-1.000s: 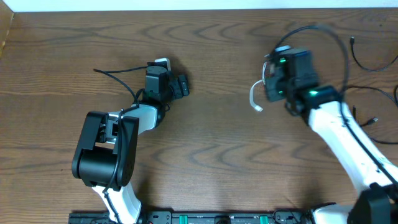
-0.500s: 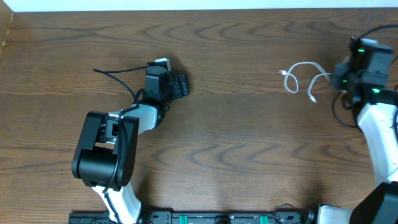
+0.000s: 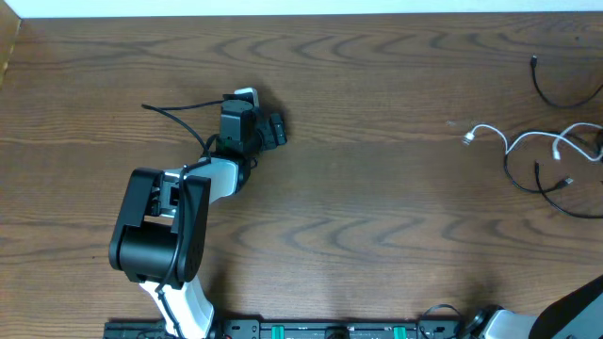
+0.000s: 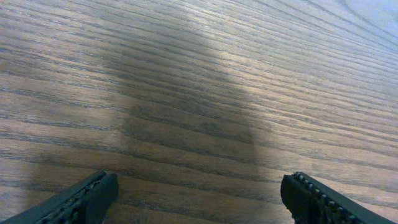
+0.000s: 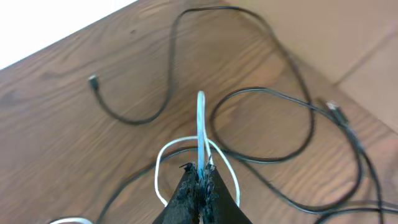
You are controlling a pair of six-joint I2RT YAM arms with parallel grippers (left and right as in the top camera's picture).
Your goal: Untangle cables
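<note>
White cable (image 5: 200, 124) between right fingers (image 5: 184, 196)

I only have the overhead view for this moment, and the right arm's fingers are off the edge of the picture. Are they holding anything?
Observer: Yes. The right wrist view shows the right fingers shut on the white cable, which stands up in a loop from between them.
Reviewer: Are any black ones caught in that grip too?
Observer: Not that I can see. The black cables lie in loose curves on the table below, though one passes behind the fingers, where it is hidden.
Reviewer: And the left side?
Observer: The left wrist view shows the left fingers wide apart, with only bare wood between them.
</note>
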